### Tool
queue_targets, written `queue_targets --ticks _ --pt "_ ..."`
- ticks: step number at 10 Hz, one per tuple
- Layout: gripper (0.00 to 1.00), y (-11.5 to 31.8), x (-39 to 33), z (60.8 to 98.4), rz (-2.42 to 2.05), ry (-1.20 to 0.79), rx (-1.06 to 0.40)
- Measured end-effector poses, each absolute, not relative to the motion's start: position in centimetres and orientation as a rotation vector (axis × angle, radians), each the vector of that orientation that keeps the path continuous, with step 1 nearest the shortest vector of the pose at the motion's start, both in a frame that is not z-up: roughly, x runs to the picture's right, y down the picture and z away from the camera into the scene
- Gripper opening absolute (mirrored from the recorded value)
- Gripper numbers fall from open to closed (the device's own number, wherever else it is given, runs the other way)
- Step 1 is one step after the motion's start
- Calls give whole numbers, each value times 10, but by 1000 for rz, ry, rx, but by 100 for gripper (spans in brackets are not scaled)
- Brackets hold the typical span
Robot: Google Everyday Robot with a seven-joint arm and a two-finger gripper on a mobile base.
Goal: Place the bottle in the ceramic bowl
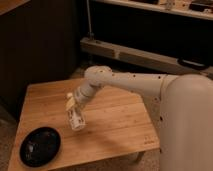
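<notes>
Gripper [74,109] hangs just up and right of the ceramic bowl [40,146], jaws closed on the bottle [77,122]. The bottle is tilted and looks clear of the table [115,122], prob. so it can travel w/o dragging on the wood. It is near the bowl but not over it. Judged step: carry. Next move calls for shifting left over the bowl's middle, then lowering before release. The rim is shallow, so the bottle could roll out.

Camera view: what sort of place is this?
Probably an indoor lab or workshop corner: a low wooden table before dark shelving. The hand holds a bottle above the table, near a black bowl.
</notes>
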State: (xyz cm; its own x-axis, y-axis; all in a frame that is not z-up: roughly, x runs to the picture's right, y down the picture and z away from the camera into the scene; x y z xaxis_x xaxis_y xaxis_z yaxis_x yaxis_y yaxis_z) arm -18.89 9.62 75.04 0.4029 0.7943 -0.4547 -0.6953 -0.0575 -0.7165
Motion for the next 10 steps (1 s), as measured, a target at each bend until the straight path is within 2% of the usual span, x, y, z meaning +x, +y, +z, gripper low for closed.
queue_targets --ticks 3,6,8,10 --pt "0 115 -252 721 1027 -233 -1166" --pt "2 125 -293 702 874 -297 -1185" --pt "18 131 -300 698 806 -337 -1170" --pt "41 139 -309 696 748 -393 -1148"
